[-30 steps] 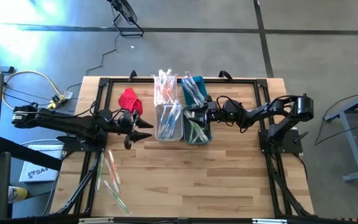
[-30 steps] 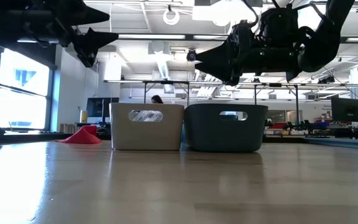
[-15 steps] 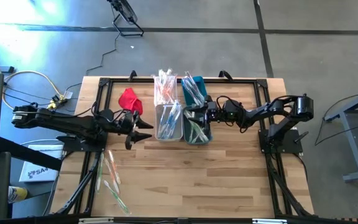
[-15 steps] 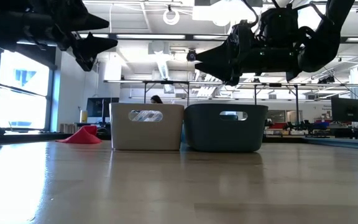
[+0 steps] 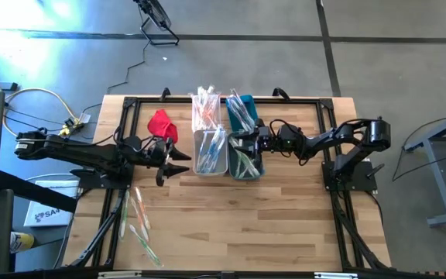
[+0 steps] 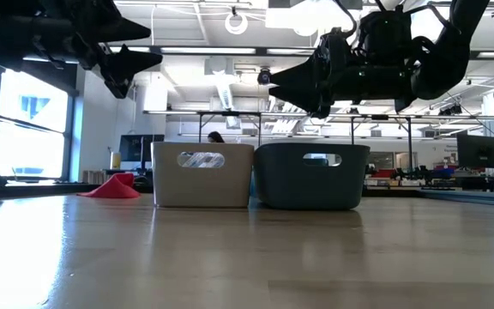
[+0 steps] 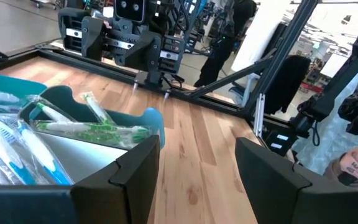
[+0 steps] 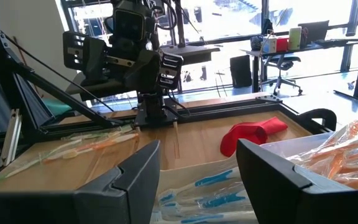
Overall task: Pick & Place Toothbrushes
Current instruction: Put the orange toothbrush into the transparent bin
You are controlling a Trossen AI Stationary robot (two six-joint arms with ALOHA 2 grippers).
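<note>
Hovering left gripper (image 5: 178, 163), fingers spread, empty, beside white bin (image 5: 210, 152) | right gripper (image 5: 238, 144) spread over teal bin (image 5: 246, 164), toothbrushes (image 5: 142, 225) lying loose on tabletop (image 5: 246, 225) by left arm

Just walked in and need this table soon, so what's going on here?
Two robot arms are sorting wrapped toothbrushes into bins. Right now neither holds anything. The left gripper hangs, jaws open, beside the white bin, near the red cloth. The right gripper hangs open above the teal bin. Several toothbrushes lie loose on the table by the left arm.
</note>
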